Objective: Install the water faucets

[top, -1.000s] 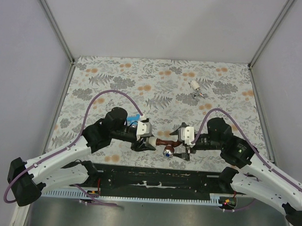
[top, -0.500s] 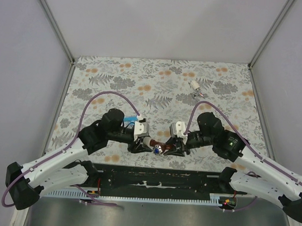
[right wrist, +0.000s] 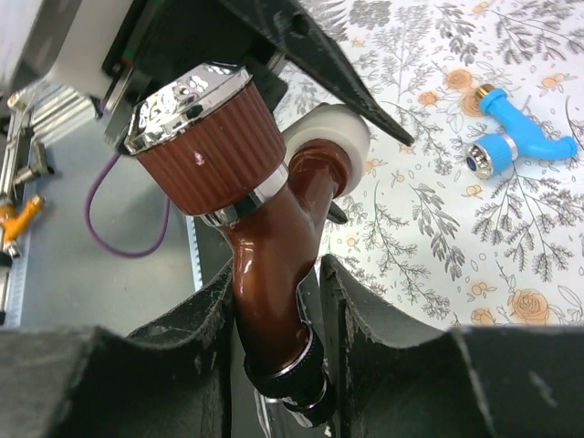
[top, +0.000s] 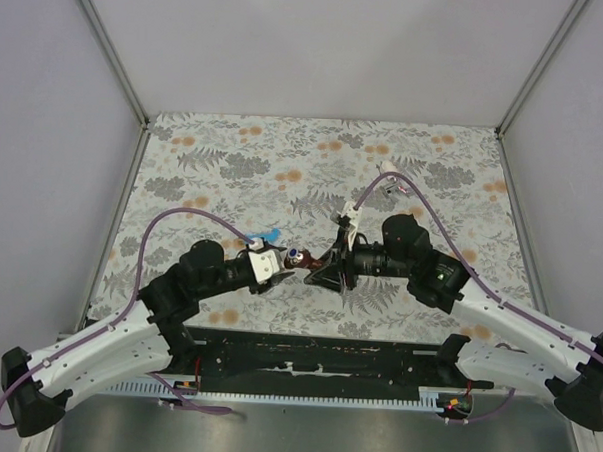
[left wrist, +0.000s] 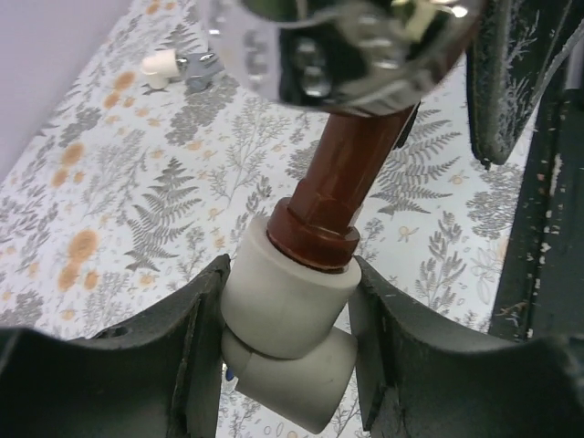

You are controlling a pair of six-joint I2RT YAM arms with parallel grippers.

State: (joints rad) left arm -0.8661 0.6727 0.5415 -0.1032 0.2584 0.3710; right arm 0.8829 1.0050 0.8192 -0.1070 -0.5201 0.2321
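The reddish-brown water faucet (right wrist: 274, 228), with its ribbed chrome-topped knob (right wrist: 205, 137), is held up between both arms near the table's middle (top: 302, 257). Its threaded stem (left wrist: 339, 182) sits inside a white elbow pipe fitting (left wrist: 287, 315). My left gripper (left wrist: 290, 269) is shut on that fitting. My right gripper (right wrist: 278, 269) is shut round the faucet's curved spout, meeting the left gripper (top: 280, 268) tip to tip (top: 323, 269). A blue faucet (right wrist: 511, 137) lies on the cloth behind the left gripper (top: 269, 235). A white-silver faucet (top: 392, 175) lies at the back right.
The floral cloth (top: 214, 172) covers the table, with grey walls on three sides. A black rail (top: 316, 357) runs along the near edge between the arm bases. The purple cables (top: 182, 216) arch over both arms.
The right gripper has closed on the brown faucet's spout. Both grippers, with the faucet and fitting between them, have shifted left and away from the near edge, and the faucet has turned.
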